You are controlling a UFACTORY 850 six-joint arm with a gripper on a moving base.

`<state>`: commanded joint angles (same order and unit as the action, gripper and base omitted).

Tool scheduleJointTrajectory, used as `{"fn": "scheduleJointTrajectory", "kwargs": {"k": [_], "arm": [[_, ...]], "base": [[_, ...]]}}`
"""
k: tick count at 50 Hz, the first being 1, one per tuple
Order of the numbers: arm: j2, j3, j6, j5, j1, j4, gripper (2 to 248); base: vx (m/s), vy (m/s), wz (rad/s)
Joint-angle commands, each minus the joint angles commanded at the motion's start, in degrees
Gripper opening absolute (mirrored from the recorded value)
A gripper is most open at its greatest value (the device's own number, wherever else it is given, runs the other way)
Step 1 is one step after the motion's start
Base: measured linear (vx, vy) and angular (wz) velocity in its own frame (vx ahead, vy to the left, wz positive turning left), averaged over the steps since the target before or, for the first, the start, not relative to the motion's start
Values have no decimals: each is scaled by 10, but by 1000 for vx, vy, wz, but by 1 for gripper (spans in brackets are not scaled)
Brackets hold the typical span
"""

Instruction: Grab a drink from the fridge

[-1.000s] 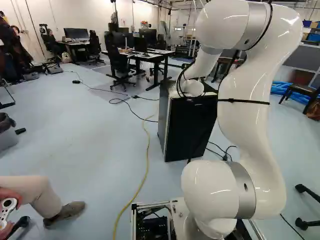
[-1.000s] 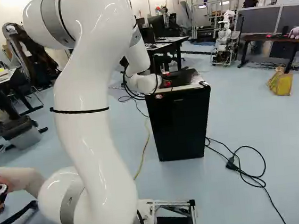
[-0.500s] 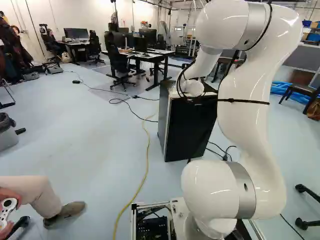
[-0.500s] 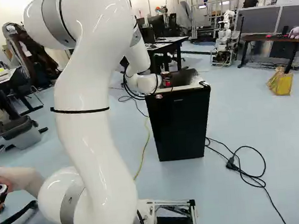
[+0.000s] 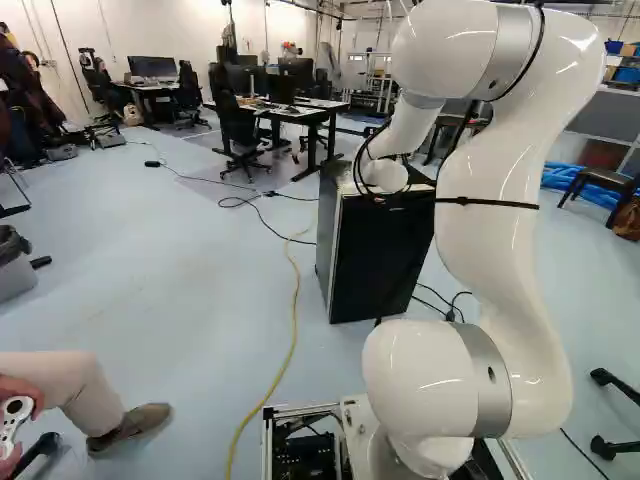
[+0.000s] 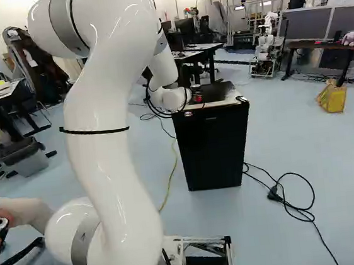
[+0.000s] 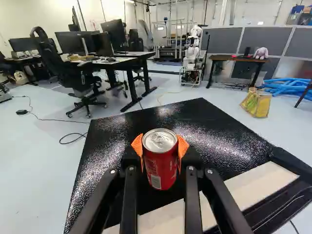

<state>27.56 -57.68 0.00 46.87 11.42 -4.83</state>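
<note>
A red drink can [image 7: 160, 165] stands upright between the orange pads of my gripper [image 7: 160, 151], which is shut on it from both sides. Under and around it spreads the black top of the small fridge [image 7: 195, 117]; whether the can's base touches that top cannot be told. In the right base view a bit of the red can [image 6: 197, 98] shows just past my wrist, which hides most of the gripper. The fridge [image 5: 380, 260] has its dark door closed in both base views.
Black cables [image 6: 289, 206] lie on the floor beside the fridge, and a yellow cable [image 5: 294, 330] runs left of it. Desks with chairs [image 5: 235, 125] stand beyond. Another robot [image 7: 192, 53] is farther back. A person's leg [image 5: 75, 390] is near the base's left.
My arm, the base and the fridge show no clear shift. The earlier base views do not show plainly how the fingers stood around the can.
</note>
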Motion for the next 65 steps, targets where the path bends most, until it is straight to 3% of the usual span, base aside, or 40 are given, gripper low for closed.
{"fn": "scheduleJointTrajectory", "kwargs": {"k": [41, 65], "arm": [[-32, 1, 0, 0, 0, 0, 90], [-55, 31, 0, 2, -7, 3, 90]], "base": [[0, 0, 0], [0, 0, 0]]}}
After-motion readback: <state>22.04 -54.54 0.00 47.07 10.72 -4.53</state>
